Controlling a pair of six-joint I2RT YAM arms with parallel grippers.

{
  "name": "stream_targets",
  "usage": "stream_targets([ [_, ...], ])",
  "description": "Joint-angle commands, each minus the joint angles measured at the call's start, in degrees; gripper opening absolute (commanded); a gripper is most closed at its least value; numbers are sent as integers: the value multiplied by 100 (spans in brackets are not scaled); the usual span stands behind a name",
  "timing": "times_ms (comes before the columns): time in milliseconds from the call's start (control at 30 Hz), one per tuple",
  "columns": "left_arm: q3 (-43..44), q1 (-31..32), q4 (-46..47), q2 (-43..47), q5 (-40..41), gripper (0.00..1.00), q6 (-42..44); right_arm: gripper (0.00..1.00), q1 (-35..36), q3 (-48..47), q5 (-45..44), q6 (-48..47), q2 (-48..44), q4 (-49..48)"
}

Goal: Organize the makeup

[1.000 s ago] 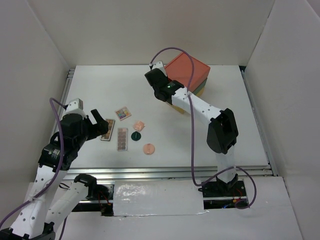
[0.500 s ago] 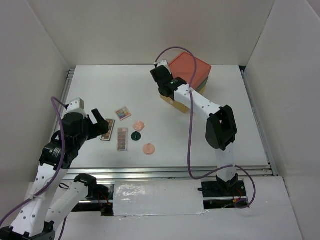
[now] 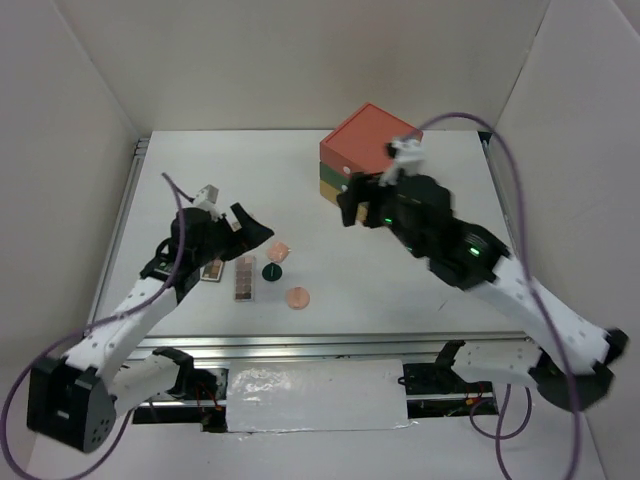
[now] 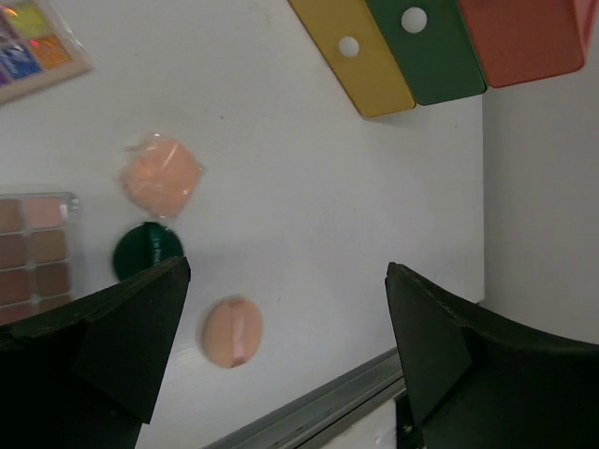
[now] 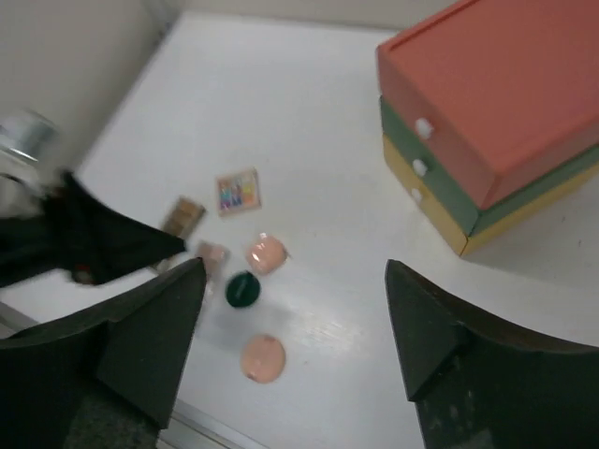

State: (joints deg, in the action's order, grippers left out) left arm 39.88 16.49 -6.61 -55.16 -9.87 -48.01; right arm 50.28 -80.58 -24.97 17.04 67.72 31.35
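Note:
The makeup lies left of the table's middle. It includes a brown palette (image 3: 245, 278), a second brown palette (image 3: 211, 270), a pink packet (image 3: 278, 250), a dark green compact (image 3: 271, 271) and a pink round compact (image 3: 297, 297). The multicolour palette (image 5: 238, 191) shows in both wrist views. My left gripper (image 3: 255, 228) hangs open above the makeup, touching nothing. In its wrist view the left gripper (image 4: 287, 271) has the pink round compact (image 4: 232, 331) below it. My right gripper (image 3: 358, 200) is open in the air in front of the drawer box, with nothing between its jaws.
The stacked orange, green and yellow drawer box (image 3: 365, 150) stands at the back, right of centre, its drawer fronts (image 5: 418, 161) facing the makeup. A metal rail (image 3: 330, 345) runs along the near table edge. White walls enclose the table.
My right gripper has come back from the drawer box and opened. My left arm has moved to the right so its open gripper is over the makeup.

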Motion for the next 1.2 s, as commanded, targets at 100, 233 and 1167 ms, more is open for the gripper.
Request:
stream_targets([
  [100, 809, 978, 3533, -2406, -174, 99, -1131, 100, -62, 1368, 35, 941, -2444, -253],
  [233, 1452, 1242, 4675, -3939, -68, 99, -1640, 100, -71, 1974, 843, 1003, -3220, -525],
  [1167, 3712, 1243, 5503, -7044, 143, 66, -2098, 100, -89, 2389, 1961, 871, -3828, -367],
])
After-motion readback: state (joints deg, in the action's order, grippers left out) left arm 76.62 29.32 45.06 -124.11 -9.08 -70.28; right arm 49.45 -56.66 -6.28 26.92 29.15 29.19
